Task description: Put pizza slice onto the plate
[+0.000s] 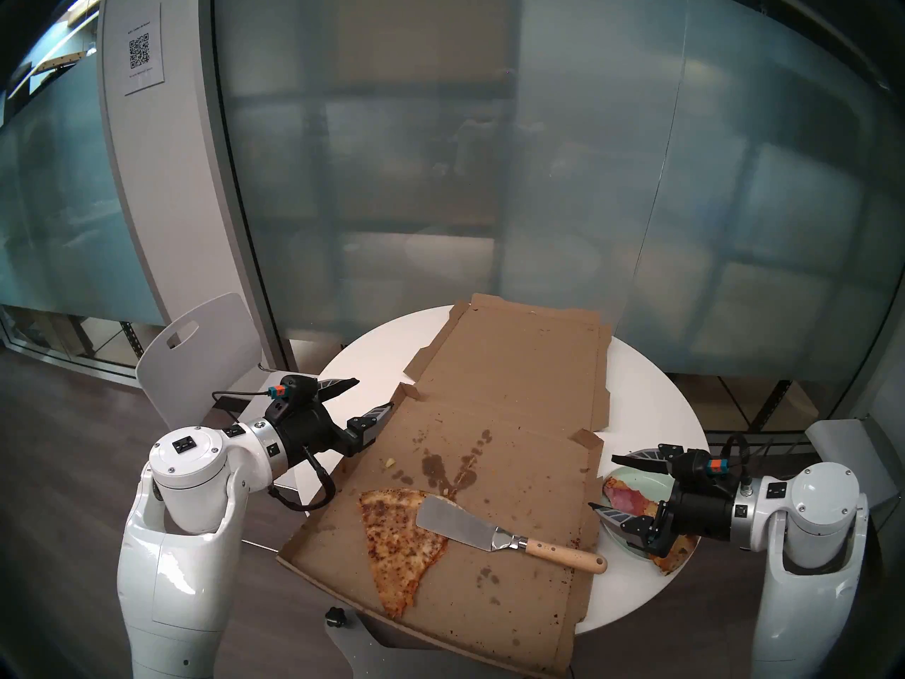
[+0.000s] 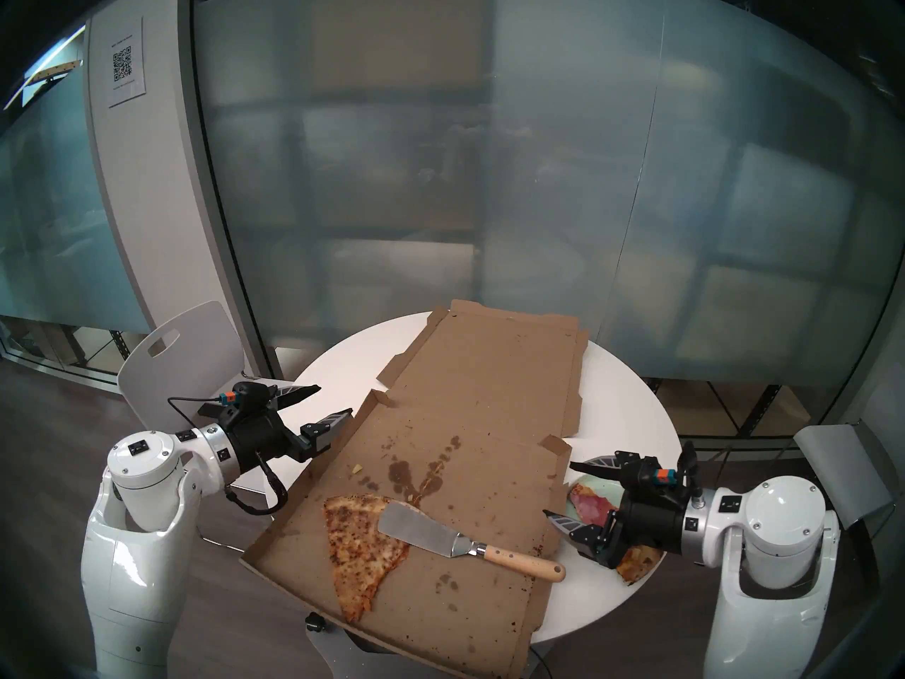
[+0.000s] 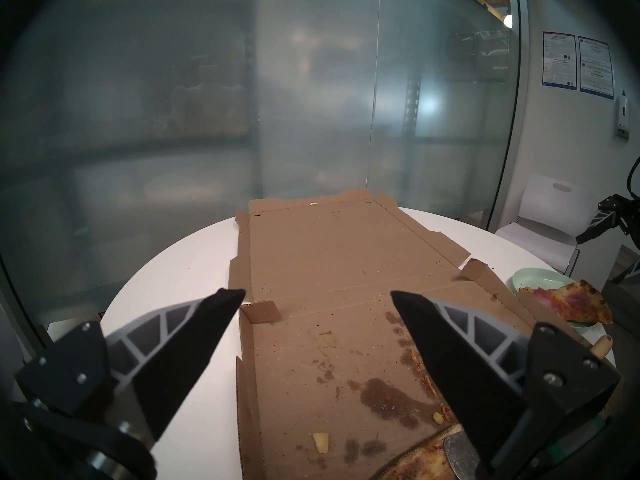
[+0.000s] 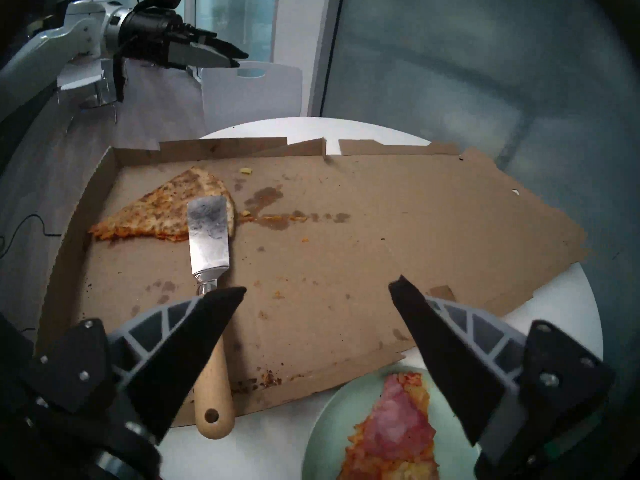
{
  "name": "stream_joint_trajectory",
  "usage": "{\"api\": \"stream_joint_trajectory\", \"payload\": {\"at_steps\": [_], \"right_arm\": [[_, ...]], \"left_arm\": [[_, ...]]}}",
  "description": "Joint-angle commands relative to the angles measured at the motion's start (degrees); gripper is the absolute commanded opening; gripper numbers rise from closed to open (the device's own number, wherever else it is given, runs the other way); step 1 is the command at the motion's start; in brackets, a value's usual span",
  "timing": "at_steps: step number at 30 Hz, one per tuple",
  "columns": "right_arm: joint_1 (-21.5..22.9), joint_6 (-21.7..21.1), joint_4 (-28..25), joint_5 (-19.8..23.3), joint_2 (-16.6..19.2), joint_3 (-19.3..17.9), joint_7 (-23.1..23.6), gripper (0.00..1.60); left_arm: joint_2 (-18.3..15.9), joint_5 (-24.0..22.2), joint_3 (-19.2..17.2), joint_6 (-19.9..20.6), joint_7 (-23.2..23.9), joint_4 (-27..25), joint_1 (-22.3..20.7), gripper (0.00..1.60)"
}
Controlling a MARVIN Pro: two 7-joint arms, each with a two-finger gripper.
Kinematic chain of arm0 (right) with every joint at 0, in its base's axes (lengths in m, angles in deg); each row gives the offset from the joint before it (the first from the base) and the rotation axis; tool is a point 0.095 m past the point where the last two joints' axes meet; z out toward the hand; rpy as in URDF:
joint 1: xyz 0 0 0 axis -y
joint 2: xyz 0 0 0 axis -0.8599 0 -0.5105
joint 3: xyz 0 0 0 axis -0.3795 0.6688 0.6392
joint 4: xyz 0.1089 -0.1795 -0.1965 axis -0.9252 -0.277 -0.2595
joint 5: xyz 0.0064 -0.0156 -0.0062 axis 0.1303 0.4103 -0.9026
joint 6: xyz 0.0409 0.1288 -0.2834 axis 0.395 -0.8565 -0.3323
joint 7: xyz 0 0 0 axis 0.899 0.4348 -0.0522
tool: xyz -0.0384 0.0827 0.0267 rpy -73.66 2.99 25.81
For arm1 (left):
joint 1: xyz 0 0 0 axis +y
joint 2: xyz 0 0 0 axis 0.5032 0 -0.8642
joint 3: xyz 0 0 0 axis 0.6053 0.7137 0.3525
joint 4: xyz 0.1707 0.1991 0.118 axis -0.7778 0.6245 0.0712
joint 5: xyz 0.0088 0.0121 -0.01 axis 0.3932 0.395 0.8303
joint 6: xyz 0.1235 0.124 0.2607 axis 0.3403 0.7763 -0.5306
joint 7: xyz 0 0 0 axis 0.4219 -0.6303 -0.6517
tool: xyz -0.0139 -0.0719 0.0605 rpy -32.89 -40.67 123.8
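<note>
The pizza slice (image 1: 627,499) with pink ham lies on the small mint-green plate (image 1: 631,476) at the table's right edge. Its crust end hangs over the plate's near rim. My right gripper (image 1: 603,483) is open and empty just above the slice and plate, and the arm hides the slice's middle. The right wrist view shows the slice (image 4: 394,424) on the plate (image 4: 329,420) below the open gripper (image 4: 322,283). My left gripper (image 1: 374,394) is open and empty at the box's left edge. From the left wrist view the slice (image 3: 568,301) and plate (image 3: 540,278) lie far right.
An open cardboard pizza box (image 1: 514,418) covers most of the round white table (image 1: 651,394). In it lies a plain speckled slice (image 1: 396,536). A metal spatula (image 1: 465,523) rests its blade on that slice, its wooden handle (image 1: 563,553) pointing right. A white chair (image 1: 196,354) stands at the back left.
</note>
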Motion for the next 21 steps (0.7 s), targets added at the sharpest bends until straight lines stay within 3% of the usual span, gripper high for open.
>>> {"api": "stream_joint_trajectory", "payload": {"at_steps": [1,11,21], "right_arm": [[3.3,0.3,0.6,6.0,-3.7,-5.0,-1.6,1.6],[6.0,2.4,1.9,9.8,-8.0,-6.7,-6.3,1.6],[6.4,3.0,2.4,10.1,-8.4,-6.5,-7.1,1.6]], "left_arm": [[-0.1,0.0,0.1,-0.2,0.1,-1.1,-0.2,1.6],[-0.1,0.0,0.1,-0.2,0.1,-1.1,-0.2,1.6],[-0.1,0.1,0.1,-0.2,0.1,-1.2,-0.2,1.6]]}}
